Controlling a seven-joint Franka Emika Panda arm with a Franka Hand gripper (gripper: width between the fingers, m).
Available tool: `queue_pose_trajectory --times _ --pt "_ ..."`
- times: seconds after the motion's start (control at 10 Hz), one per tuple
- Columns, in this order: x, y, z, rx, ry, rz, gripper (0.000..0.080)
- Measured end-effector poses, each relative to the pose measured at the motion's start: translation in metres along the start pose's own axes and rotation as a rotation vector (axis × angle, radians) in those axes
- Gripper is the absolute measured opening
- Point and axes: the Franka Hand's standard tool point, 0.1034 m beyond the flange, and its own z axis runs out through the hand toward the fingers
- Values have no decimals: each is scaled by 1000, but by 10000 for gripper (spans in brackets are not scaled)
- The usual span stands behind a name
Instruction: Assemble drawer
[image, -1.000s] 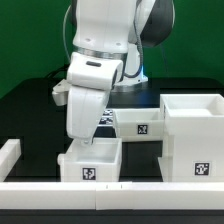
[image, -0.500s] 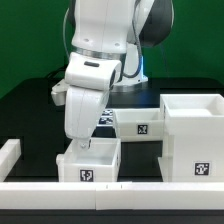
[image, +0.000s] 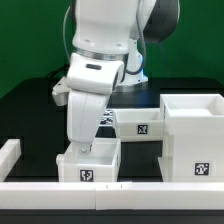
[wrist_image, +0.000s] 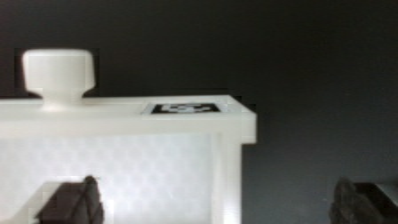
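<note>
The dark worktop (image: 30, 110) carries the drawer in parts. The big housing (image: 195, 142) stands on the exterior view's right, with one tray (image: 140, 127) just beside it and a second tray (image: 92, 168) near the front rail (image: 110, 190). The end effector (image: 84, 148) hangs over that second tray and has just let go. Its fingers (wrist_image: 71, 205), pinched together a second ago, now stand wide apart astride the tray's wall, near the knob (wrist_image: 57, 72). The tray rests free, seemingly just set down or nudged, and is not yet in the housing.

One tray (image: 90, 165) sits beside the housing (image: 192, 145), on the exterior view's left
</note>
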Motion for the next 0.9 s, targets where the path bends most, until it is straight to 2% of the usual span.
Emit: queue_pose_trajectory --times 0.2,0.4,0.9 --pt "-10 -2 3 7 42 15 648" --pt "-28 -4 7 10 98 39 649" --pt "-29 -5 9 14 96 40 649"
